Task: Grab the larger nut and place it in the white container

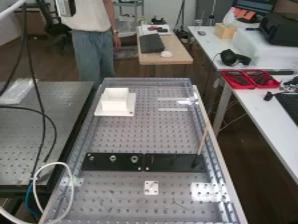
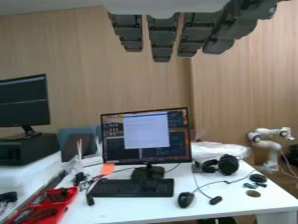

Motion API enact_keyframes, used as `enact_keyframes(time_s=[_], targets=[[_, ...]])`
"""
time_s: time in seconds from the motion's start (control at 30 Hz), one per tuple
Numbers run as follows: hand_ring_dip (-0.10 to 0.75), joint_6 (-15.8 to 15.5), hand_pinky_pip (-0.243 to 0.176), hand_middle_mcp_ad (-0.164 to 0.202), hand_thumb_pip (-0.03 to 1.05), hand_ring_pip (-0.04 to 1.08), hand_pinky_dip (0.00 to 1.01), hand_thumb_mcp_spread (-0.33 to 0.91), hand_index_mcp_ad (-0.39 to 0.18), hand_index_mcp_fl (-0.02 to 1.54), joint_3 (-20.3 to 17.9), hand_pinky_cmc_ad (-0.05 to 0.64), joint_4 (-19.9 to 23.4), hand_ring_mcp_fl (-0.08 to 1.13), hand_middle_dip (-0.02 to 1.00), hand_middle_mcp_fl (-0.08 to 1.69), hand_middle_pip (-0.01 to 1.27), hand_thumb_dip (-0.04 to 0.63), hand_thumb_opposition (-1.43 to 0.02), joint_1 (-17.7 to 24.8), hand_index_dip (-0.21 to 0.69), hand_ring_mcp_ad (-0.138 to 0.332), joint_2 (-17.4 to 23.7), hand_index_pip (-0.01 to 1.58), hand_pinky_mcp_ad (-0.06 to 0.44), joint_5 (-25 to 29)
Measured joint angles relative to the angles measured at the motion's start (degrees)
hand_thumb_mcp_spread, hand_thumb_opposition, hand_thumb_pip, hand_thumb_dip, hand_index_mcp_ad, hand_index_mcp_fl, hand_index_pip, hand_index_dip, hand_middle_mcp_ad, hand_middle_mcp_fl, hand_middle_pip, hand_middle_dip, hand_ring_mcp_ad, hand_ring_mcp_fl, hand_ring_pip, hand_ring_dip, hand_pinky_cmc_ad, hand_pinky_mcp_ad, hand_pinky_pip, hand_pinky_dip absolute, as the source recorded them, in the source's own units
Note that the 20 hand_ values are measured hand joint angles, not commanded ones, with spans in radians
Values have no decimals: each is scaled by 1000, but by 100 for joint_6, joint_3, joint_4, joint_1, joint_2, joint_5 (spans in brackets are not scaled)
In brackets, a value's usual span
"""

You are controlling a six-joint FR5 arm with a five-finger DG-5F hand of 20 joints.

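Right now, in the high view, the larger nut [image 1: 113,158] stands on a flat black bar [image 1: 174,162] across the bench [image 1: 126,135], between the smaller nut [image 1: 91,158] and the bearing [image 1: 134,159]. The white container [image 1: 114,101] sits at the bench's far end, toward the left — on a flat white plate [image 1: 128,110]. A thin stick [image 1: 202,141] slants up from the bar's right part, and a small white plate [image 1: 151,188] lies nearer the camera.

In the wrist view, the hand [image 2: 163,37] is wide open, its fingers hanging straight, side by side. Past them is a white desk [image 2: 233,202] with a screen [image 2: 146,137], a keyboard [image 2: 132,188], a mouse [image 2: 186,199] and headphones [image 2: 227,164] — plus red trays [image 2: 52,206] and, farther back, a small white robot arm [image 2: 269,146].
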Motion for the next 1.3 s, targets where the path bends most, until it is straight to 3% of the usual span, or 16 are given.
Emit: enact_keyframes(time_s=[0.17,0.2,0.27,0.3,0.33,0.43,0.53,0.57,0.67,0.9,1.3], targets=[[19,48,-10,44,12,14,17,-5,-5,24,-192,28,50,-2,30,56,16,5,-5,-38,-10,59,53,3,35,67],[19,50,-10,44,68,14,37,23,-9,24,-219,28,63,-2,31,61,21,10,-23,-43,-10,59,63,3,35,75],[42,58,-10,45,438,24,194,190,-24,24,-361,61,134,2,65,56,63,61,-222,-69,-16,63,115,35,70,109],[59,66,-12,45,494,40,265,243,-28,19,-402,79,148,0,94,54,75,80,-300,-82,-19,66,129,38,82,115],[73,87,-10,45,483,51,368,265,-40,21,-457,124,163,2,124,61,89,87,-389,-108,-19,63,150,54,133,120],[103,148,-24,45,478,70,518,258,-56,31,-558,213,191,2,176,63,106,112,-541,-189,-26,99,200,70,213,90],[129,142,-40,42,522,94,606,258,-56,42,-599,283,219,0,208,73,113,110,-653,-243,-44,126,227,84,276,13],[131,145,-59,42,531,86,632,264,-56,38,-609,300,231,0,208,101,112,110,-670,-258,-42,126,232,84,278,-9],[150,175,-63,42,543,87,682,258,-56,56,-626,333,250,0,222,126,120,110,-726,-306,-42,148,236,101,316,-73],[157,182,-75,56,559,108,730,239,-56,59,-623,363,262,17,229,126,122,108,-775,-353,-51,166,233,101,347,-179],[164,58,-91,72,562,105,737,220,-52,56,-735,386,335,17,239,127,126,126,-803,-305,-61,187,402,110,351,-23]])
